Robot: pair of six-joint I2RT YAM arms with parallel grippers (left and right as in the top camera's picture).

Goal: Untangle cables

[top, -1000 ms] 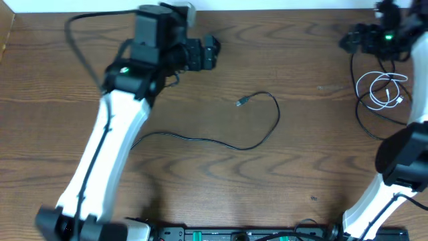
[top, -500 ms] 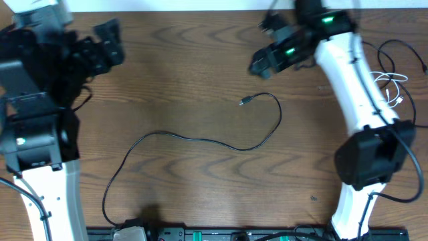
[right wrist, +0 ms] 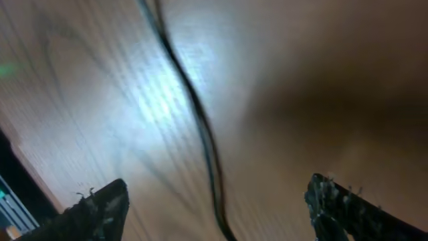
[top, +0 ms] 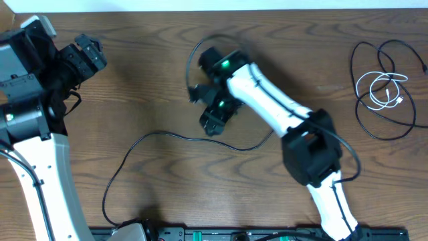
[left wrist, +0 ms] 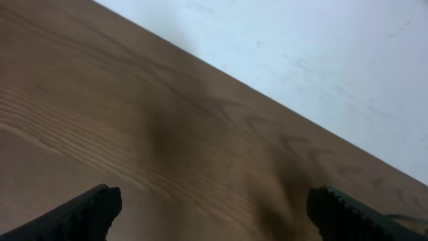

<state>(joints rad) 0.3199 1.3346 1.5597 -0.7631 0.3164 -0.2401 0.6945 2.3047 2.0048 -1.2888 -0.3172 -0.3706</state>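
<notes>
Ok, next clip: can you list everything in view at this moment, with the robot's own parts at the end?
table: one, brown wood, fills the overhead view
wall: one strip, white, along the table's far edge
long cable: one, black, winds from the near edge across the middle to the right gripper
white cable: one, white, coiled at the table's right side
second black cable: one, black, in loose loops at the same spot as the white cable
left arm: one, white and black, left side of the table
right arm: one, white and black, reaching to the table's middle
left gripper: one, black, open, nothing between its fingers
right gripper: one, black, open, fingers either side of the long cable
</notes>
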